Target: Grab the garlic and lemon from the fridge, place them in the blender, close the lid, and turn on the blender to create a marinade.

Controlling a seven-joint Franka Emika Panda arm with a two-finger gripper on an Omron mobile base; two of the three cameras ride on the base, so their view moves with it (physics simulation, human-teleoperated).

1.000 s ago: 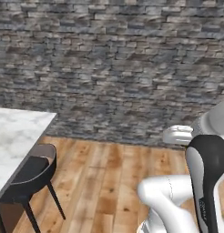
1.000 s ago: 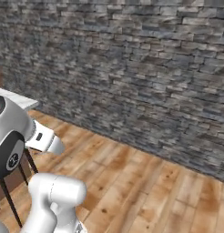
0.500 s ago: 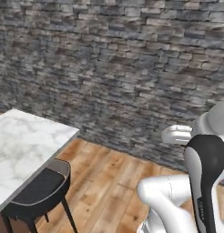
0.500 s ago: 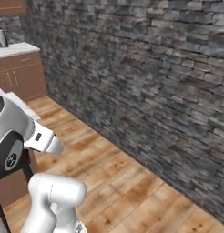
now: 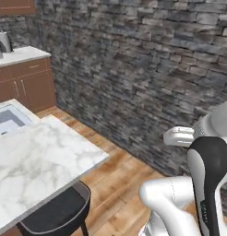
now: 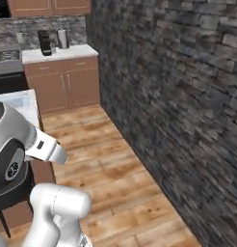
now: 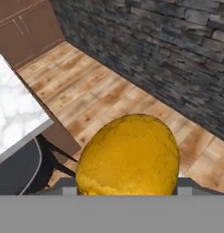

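The lemon (image 7: 128, 159), a big rough yellow-orange shape in the hand view, sits right at the gripper (image 7: 127, 189) and hides its fingertips. It hangs well above the wooden floor, so the jaws are shut on it. A tall black appliance (image 6: 44, 42) stands on the far brown counter. It may be the blender, but it is too small to tell.
A white marble island (image 5: 37, 161) with a black stool (image 5: 55, 214) under its edge lies to the left. Brown cabinets (image 6: 67, 84) line the far wall beside a stove (image 6: 7, 58). A dark stone wall (image 6: 188, 96) runs along the right, with open wooden floor (image 6: 120, 183) between.
The whole picture has shifted as the base turned. The marble island and stool now sit closer, and the brown cabinets and counter have come into view.
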